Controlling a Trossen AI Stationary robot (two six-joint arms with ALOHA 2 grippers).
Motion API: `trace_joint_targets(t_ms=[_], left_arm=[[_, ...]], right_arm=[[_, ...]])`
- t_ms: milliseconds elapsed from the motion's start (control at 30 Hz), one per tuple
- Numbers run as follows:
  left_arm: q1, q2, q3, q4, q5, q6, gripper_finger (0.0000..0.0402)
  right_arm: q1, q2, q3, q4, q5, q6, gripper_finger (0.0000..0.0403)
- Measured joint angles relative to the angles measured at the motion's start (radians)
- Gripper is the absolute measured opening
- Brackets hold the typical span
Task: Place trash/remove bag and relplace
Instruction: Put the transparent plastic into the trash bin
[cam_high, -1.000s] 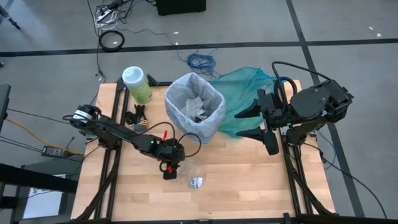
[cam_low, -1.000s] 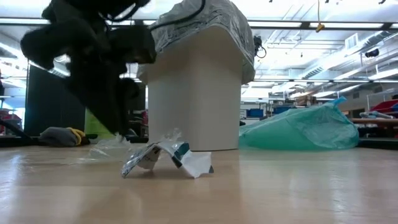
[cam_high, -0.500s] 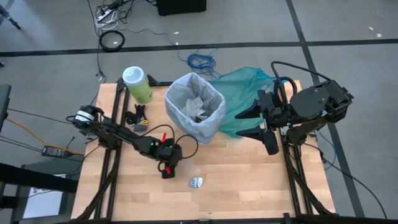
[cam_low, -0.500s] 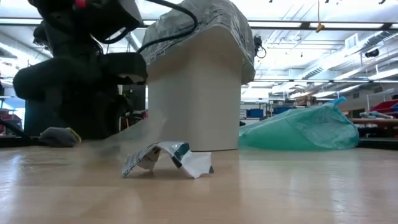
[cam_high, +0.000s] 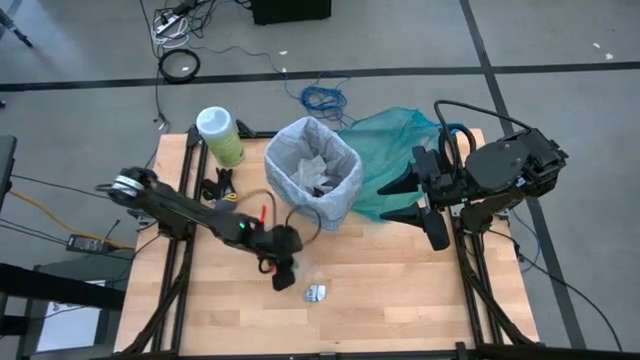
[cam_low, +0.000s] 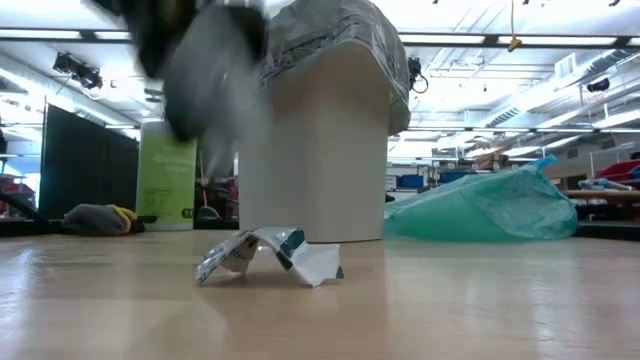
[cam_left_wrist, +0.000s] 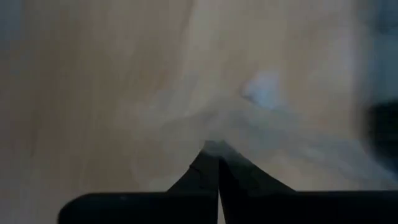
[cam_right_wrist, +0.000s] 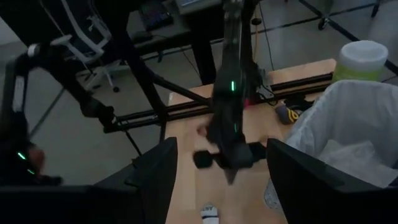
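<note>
The white bin (cam_high: 313, 185) with its pale crinkly bag (cam_low: 330, 30) stands at the table's far middle, with trash (cam_high: 318, 183) inside. A crumpled white and dark scrap (cam_high: 315, 292) lies on the wood in front of it. My left gripper (cam_high: 284, 282) hovers just left of that scrap, shut on a thin clear film scrap (cam_left_wrist: 249, 118); the low view shows it only as a blur (cam_low: 200, 90) above the table. My right gripper (cam_high: 398, 200) hangs open, high over the teal bag (cam_high: 395, 160), holding nothing. My left gripper pinches the clear film at one edge (cam_left_wrist: 219, 144) between its shut fingertips, slanting down from the table's left side. The film spreads out beyond the tips, lifted off the wood. One layer or several, I cannot tell.
A green canister (cam_high: 220, 135) stands at the far left corner, with a small dark clip and a yellow bit (cam_high: 220, 190) near it. The teal bag lies right of the bin. Bare wood stretches along the near half (cam_high: 400, 300).
My left gripper has shut on the clear film that lay beside the crumpled scrap and has risen with it, shifting a little toward the right and rolling. The film has left the table. The crumpled scrap has stayed put.
</note>
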Motion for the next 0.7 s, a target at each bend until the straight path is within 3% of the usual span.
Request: trace_joint_targets(t_ms=[300, 367, 467, 567, 700], left_arm=[[-0.008, -0.148, 0.419, -0.279, -0.033, 0.107, 0.0001], [-0.007, -0.152, 0.529, -0.359, -0.116, 0.185, 0.0001], [0.008, -0.154, 0.674, -0.438, -0.320, 0.374, 0.0001], [0.081, -0.160, 0.743, -0.449, -0.449, 0.544, 0.0001], [0.243, -0.150, 0.751, -0.470, -0.414, 0.623, 0.0001]], right_arm=[[0.000, 0.000, 0.000, -0.006, -0.007, -0.072, 0.0217], [0.000, 0.000, 0.000, -0.019, -0.007, -0.073, 0.0214], [0.000, 0.000, 0.000, -0.072, 0.008, -0.070, 0.0210], [-0.001, 0.000, 0.000, -0.110, 0.047, -0.050, 0.0208], [-0.002, 0.000, 0.000, -0.107, 0.062, -0.036, 0.0208]])
